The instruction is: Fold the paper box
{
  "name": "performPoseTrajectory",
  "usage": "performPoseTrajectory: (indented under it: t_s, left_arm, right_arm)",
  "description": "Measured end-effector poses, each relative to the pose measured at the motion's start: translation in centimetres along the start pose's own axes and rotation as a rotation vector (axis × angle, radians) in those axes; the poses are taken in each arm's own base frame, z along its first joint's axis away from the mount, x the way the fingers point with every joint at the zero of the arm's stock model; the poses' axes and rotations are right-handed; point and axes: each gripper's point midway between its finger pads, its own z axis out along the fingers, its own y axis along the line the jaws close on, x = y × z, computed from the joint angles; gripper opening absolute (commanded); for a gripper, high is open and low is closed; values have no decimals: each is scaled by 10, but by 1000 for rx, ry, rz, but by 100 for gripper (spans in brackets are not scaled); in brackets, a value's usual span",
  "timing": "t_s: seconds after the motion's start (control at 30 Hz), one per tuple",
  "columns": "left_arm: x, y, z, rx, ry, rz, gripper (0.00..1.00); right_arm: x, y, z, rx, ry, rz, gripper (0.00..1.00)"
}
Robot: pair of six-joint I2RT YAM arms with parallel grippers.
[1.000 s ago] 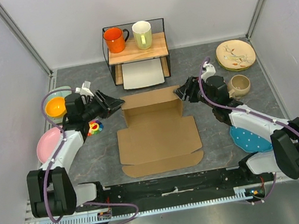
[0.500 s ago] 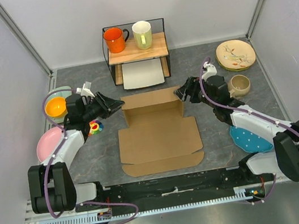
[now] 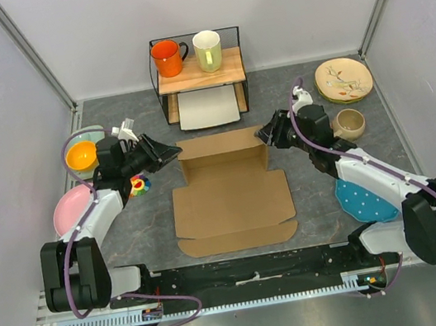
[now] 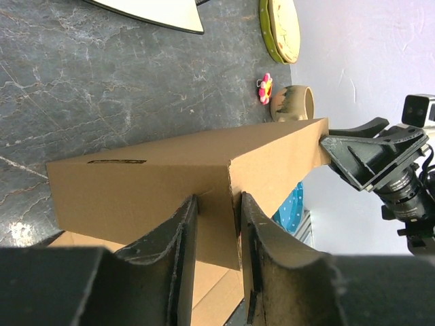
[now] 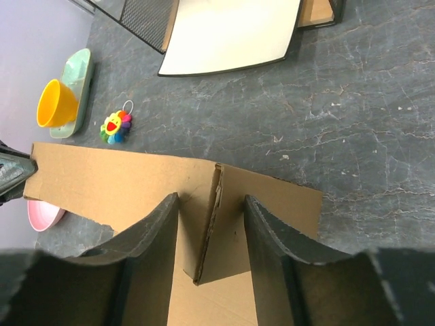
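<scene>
- One paper box (image 3: 231,198) of plain brown cardboard lies on the grey table (image 3: 306,190), in the space between the two pincers. Its wide panel lies flat and reaches back toward the arm bases. Its far wall stands upright and runs from one pincer's tips to the other's.
- At the left end of that wall, a short side flap is bent inward and sits between the fingers of the left pincer (image 3: 167,150). The jaws straddle it closely, but I cannot tell whether they press on it.
- At the right end, the matching flap stands edge-on between the fingers of the right pincer (image 3: 267,133). These jaws are parted, with a gap on each side of the cardboard, so they grip nothing.
- Behind the left pincer, on its outer side, a yellow cup (image 3: 81,156) sits in a pale green dish (image 3: 80,138). A rainbow flower toy (image 3: 138,185) lies close beside that arm, and a pink plate (image 3: 71,208) sits nearer its base.
- Behind the right pincer, on its outer side, is a beige cup (image 3: 349,122), with a floral plate (image 3: 343,79) farther out. A blue dotted plate (image 3: 366,198) lies beside that forearm.
- Beyond both pincers, past the upright wall, a white tray (image 3: 209,107) rests under a wooden shelf (image 3: 199,70). The shelf carries an orange mug (image 3: 168,57) and a cream mug (image 3: 207,50).
</scene>
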Motion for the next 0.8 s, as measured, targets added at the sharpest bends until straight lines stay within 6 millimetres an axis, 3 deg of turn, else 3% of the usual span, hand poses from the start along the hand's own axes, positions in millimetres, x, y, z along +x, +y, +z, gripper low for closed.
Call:
performPoseTrajectory:
  t_s: [0.1,0.2,0.23,0.33,0.57,0.8]
  left_arm:
    - [0,0,0,0,0,1,26]
    - [1,0,0,3,-1,5,28]
    - [1,0,0,4,-2,7,29]
    - [0,-2,-2,-2,-13,12,40]
    - [-5,0,-8,-94,4,-7,57]
    - [-27,-18,-15,-121,-36,2,60]
  right_arm:
    - [4,-2,-1,-17,-19,-1,48]
    - [6,-2,-5,-32,-41,1,61]
    - [6,-3,-6,-32,-44,2,72]
    - [8,-8,-9,-9,-36,4,82]
    - [-5,-11,-15,93,9,-25,90]
    - [-43,5,-23,126,-17,-78,93]
